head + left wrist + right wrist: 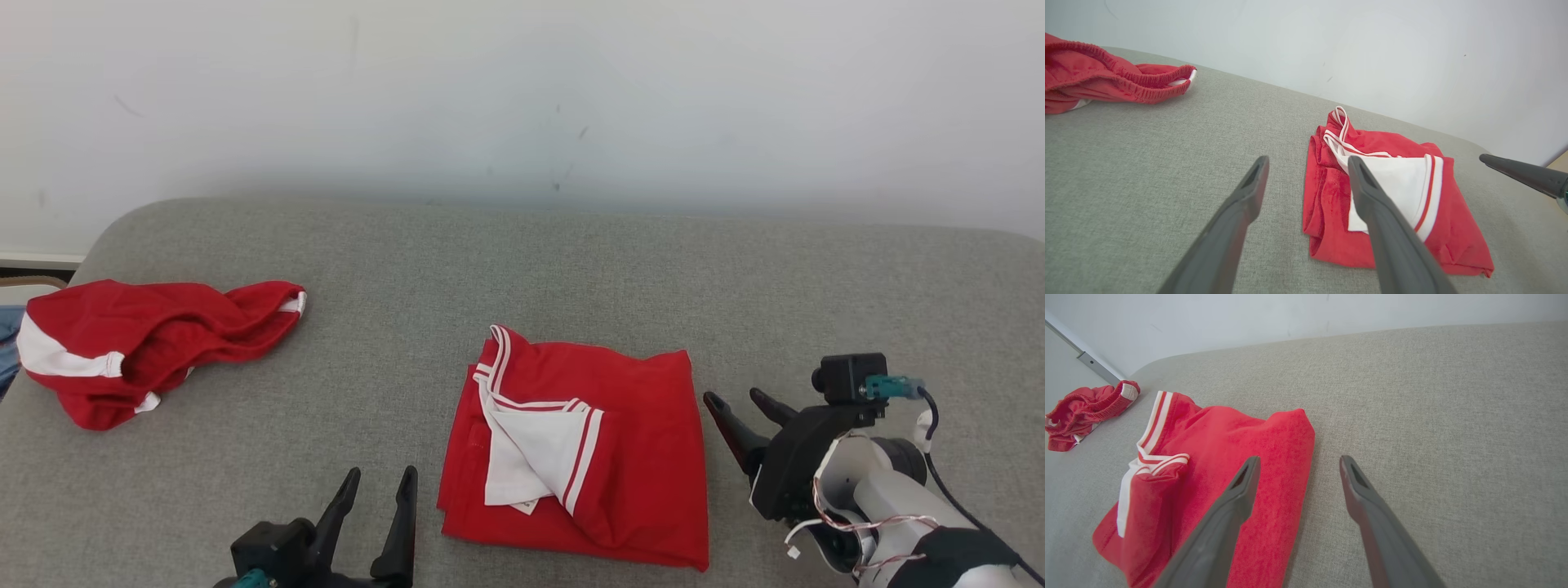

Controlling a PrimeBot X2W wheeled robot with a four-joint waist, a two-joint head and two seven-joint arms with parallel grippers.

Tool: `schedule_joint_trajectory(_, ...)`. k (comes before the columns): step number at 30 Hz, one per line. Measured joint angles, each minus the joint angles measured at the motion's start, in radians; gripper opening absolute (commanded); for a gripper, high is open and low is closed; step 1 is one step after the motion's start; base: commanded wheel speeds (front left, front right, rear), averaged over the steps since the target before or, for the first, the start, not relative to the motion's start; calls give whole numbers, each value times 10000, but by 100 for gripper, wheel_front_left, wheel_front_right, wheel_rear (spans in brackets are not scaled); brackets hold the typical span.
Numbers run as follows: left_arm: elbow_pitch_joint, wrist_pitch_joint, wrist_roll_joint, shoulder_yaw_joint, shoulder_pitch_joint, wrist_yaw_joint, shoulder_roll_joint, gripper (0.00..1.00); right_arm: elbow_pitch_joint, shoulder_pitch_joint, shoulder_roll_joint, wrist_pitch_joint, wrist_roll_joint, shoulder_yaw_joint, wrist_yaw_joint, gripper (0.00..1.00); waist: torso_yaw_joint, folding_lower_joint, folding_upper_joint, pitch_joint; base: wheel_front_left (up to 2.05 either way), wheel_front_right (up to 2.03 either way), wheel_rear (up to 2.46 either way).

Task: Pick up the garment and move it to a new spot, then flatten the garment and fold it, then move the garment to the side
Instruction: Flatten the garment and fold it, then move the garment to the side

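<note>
The red knit shirt with white striped trim lies folded on the grey padded fabric surface, so folding looks done. Left jaws and right jaws flank its two sides, both spread apart and empty, probably set to shift it aside. A crumpled red-and-white garment sits well to its left.

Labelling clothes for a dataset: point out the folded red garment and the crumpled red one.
folded red garment [645,441], head view, plain red panel.
crumpled red garment [163,335], head view, bunched red middle.

Folded garment centred on cushion, crumpled garment well to its left
</note>
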Motion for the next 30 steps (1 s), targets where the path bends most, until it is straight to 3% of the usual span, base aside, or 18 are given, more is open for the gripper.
schedule_joint_trajectory(11, -263, 6, 94, -180, -21, 33, 2, 100, 426, 336, 171, -52, -52, 100, -213, 100, 211, 0, 0, 61, 0, 0, 0)
schedule_joint_trajectory(23, -362, 111, 142, -387, -268, 31, -173, 100, 1083, 266, 355, 888, -54, 464, -337, 100, 783, 0, 0, 364, 0, 0, 0)
schedule_joint_trajectory(24, -359, 111, 142, -385, -289, 31, -174, 100, 1112, 248, 364, 978, -54, 483, -336, 68, 829, 0, 0, 392, 0, 0, 0)
schedule_joint_trajectory(25, -351, 111, 142, -380, -317, 31, -174, 100, 1147, 219, 378, 1035, -54, 491, -334, 25, 874, 0, 0, 415, 0, 0, 0)
schedule_joint_trajectory(26, -351, 111, 142, -378, -350, 31, -176, 100, 1170, 184, 376, 1091, -52, 493, -332, 0, 916, 0, 0, 437, 0, 0, 0)
schedule_joint_trajectory(30, -326, 107, 140, -328, -381, 33, -180, 100, 1302, 18, 430, 1264, -6, 468, -324, 0, 1013, 1, 0, 515, 0, 0, 0)
